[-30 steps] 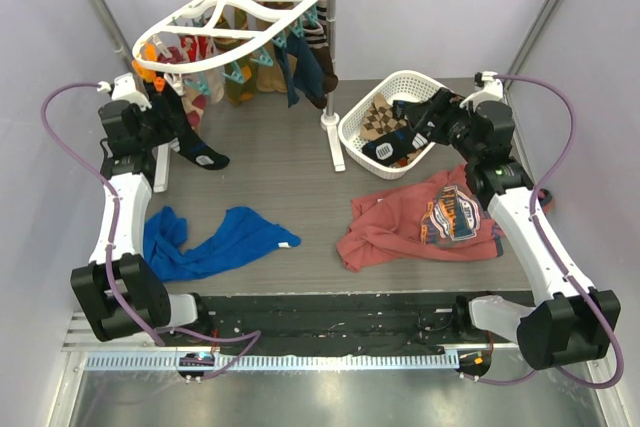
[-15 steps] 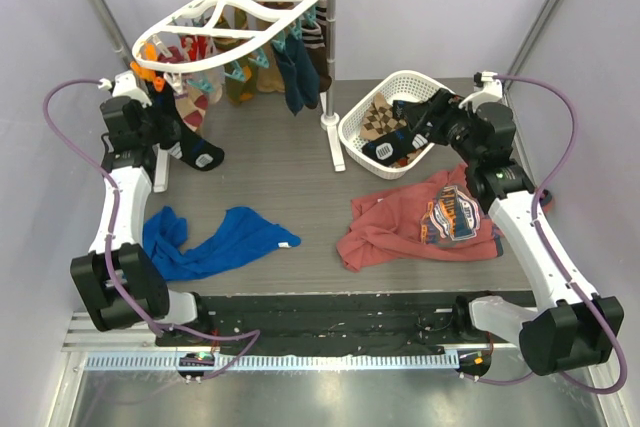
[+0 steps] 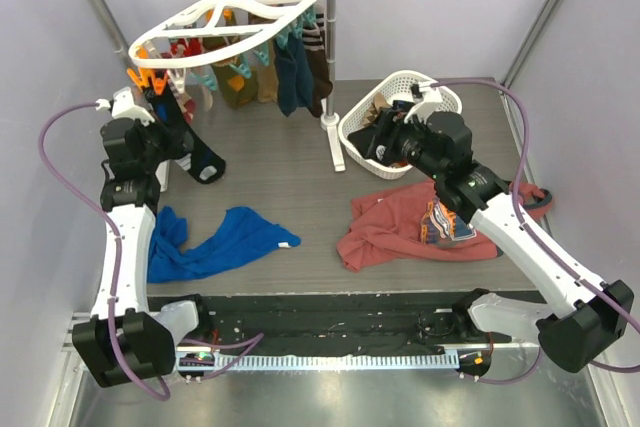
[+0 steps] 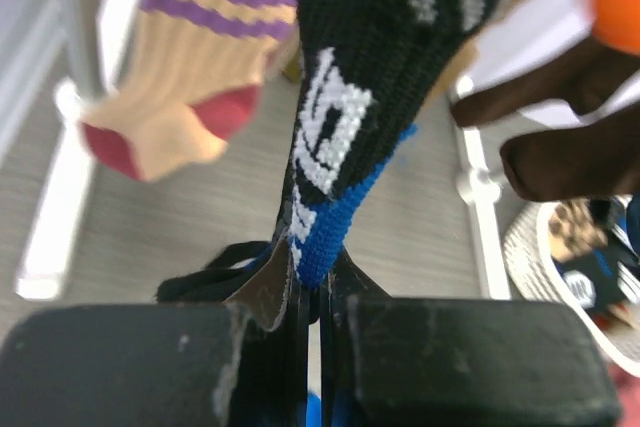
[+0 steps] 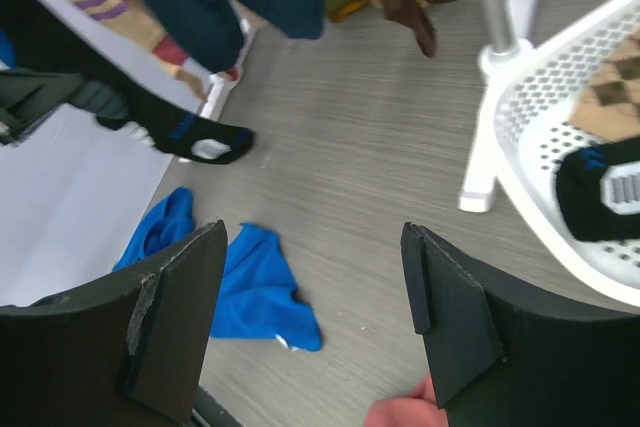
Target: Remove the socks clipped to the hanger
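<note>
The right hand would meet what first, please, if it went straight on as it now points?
Probably the bare table, between the blue shirt and the basket; depth is unclear.

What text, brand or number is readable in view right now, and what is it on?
No text can be read in any view.
Print on the red shirt: a graphic, maybe with lettering, too small to read.
White mark on the black sock with blue trim: blurred knit pattern, no legible letters.
Grey patch on the other black sock, in the basket: no legible letters.
</note>
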